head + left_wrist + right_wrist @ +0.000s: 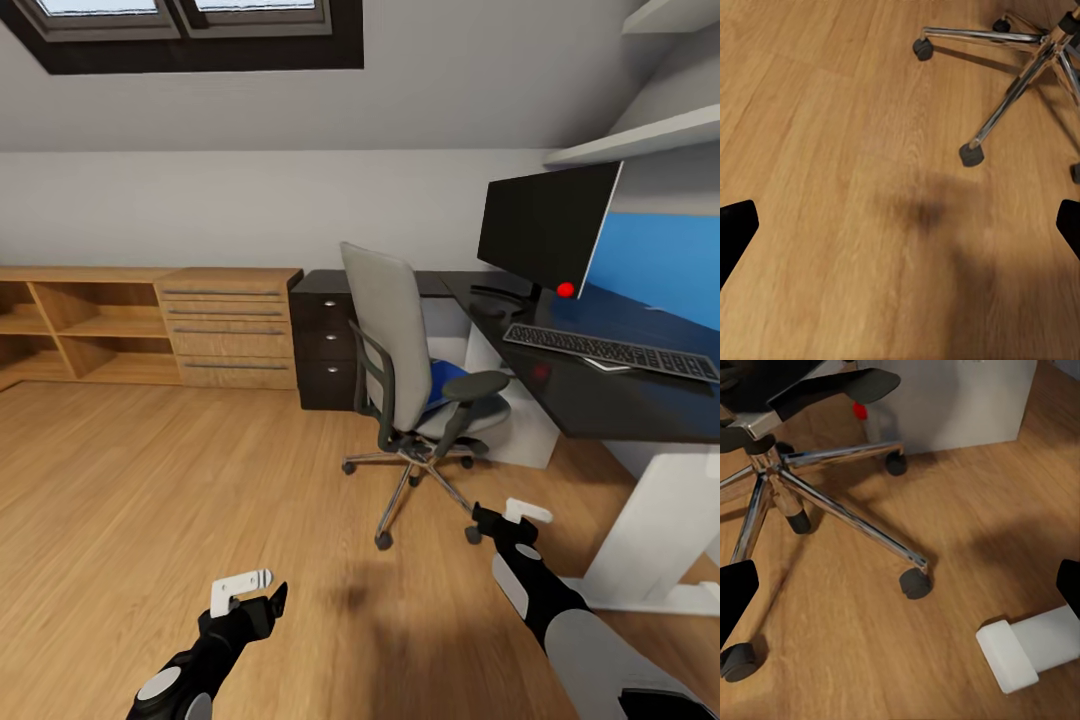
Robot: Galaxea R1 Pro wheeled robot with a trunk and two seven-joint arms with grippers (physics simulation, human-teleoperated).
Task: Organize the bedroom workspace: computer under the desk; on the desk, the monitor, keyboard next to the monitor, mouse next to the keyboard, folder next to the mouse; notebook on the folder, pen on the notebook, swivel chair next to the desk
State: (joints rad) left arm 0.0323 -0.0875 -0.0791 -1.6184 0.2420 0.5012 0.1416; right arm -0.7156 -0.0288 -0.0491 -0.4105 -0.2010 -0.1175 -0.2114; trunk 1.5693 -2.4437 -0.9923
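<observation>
The grey swivel chair (395, 340) stands on the floor facing the black-topped desk (600, 405), with the blue folder (447, 383) on its seat. On the desk are the monitor (545, 225) and, in front of it, the keyboard (610, 350). A pale box under the desk, the computer (530, 430), also appears behind the chair's chrome base (832, 510). My left gripper (250, 595) hangs open over bare floor; my right gripper (510, 520) is open near a castor (915, 583). Mouse, notebook and pen are out of view.
A black drawer unit (322, 340) closes the desk's left end, and a low light-wood cabinet (150, 325) runs along the back wall. The desk's white leg (660, 530) and its foot (1027, 649) stand close to my right arm. Wood floor (832, 150) spreads to the left.
</observation>
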